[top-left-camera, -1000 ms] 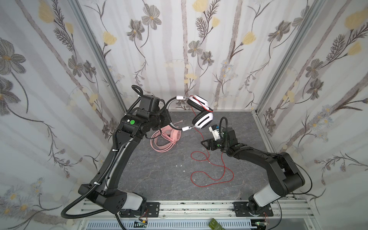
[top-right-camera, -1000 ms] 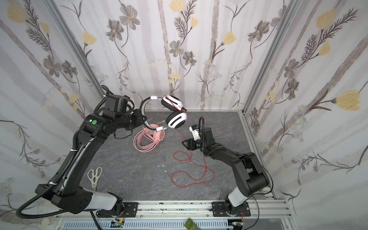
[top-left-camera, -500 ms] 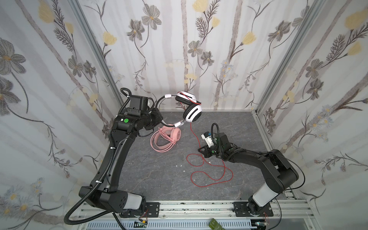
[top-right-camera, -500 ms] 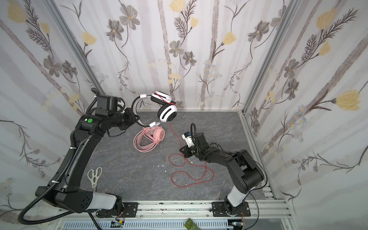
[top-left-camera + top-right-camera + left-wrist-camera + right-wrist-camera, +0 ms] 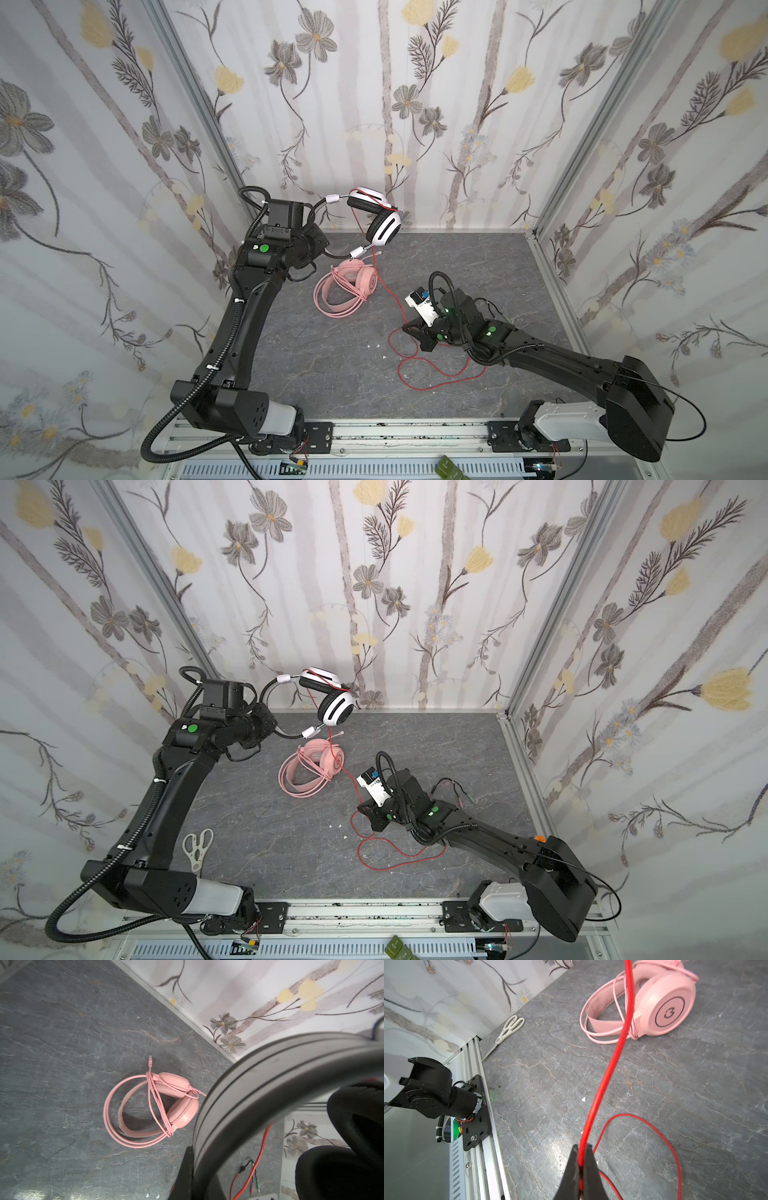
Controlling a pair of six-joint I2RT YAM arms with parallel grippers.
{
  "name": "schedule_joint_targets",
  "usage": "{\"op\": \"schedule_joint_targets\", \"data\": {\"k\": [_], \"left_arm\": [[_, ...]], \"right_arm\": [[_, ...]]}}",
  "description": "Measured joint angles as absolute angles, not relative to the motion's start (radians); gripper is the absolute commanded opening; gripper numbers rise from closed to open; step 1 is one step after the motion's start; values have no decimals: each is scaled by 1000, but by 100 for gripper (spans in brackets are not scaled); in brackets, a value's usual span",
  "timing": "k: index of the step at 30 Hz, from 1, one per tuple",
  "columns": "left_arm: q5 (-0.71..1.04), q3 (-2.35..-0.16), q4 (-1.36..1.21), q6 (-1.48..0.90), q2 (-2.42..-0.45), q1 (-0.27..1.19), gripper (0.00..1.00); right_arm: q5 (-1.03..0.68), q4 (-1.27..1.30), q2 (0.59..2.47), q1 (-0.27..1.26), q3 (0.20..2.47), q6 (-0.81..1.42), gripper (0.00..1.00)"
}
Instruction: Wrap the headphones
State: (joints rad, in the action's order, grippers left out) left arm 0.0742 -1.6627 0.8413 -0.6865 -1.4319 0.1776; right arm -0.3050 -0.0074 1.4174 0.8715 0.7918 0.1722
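Grip is the news here: the right gripper (image 5: 580, 1159), open a second ago, is now clenched on the thin red cable (image 5: 608, 1068). Its tips pinch the line low over the middle of the tabletop (image 5: 332, 374), a little toward the right edge. Over that same second my left arm has swung back toward the rear left corner. The left gripper (image 5: 318, 245) is clamped on the headband of the white-and-black headset (image 5: 384, 226), which hangs in the air over the back edge with its earcups pointing toward the middle.

From the upper cup the red cable runs down to the pinch in an almost straight line. Beyond the pinch it lies in loose loops toward the front edge. Its plug end sits on the tabletop beside the right arm.

The pink headset (image 5: 349, 286) lies on the tabletop near the back, between the two arms. Its own cable is wound around band and cups, so I judge that one finished. Cream-handled scissors (image 5: 197, 845) lie near the front left corner, well clear.

With band and cable both held, I reckon winding can start. The stretched run passes close over the pink headset, so I would lift before circling, or it may drag that one along.
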Motion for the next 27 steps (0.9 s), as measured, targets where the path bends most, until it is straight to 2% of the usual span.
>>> {"op": "schedule_joint_targets", "data": {"k": [10,16,27], "left_arm": [[-93,-1639,865,-652,-1457,177,0],[-128,-1634,894,-639,-1473,202,0],[-340,-1567,929,-529,-1461,429,0]], "right_arm": [[-121,-194,1218,1068,830,155,0],[-14,-275,1148,1106,866,132,0],[184,-462,1190,1110,1160,-57,0]]}}
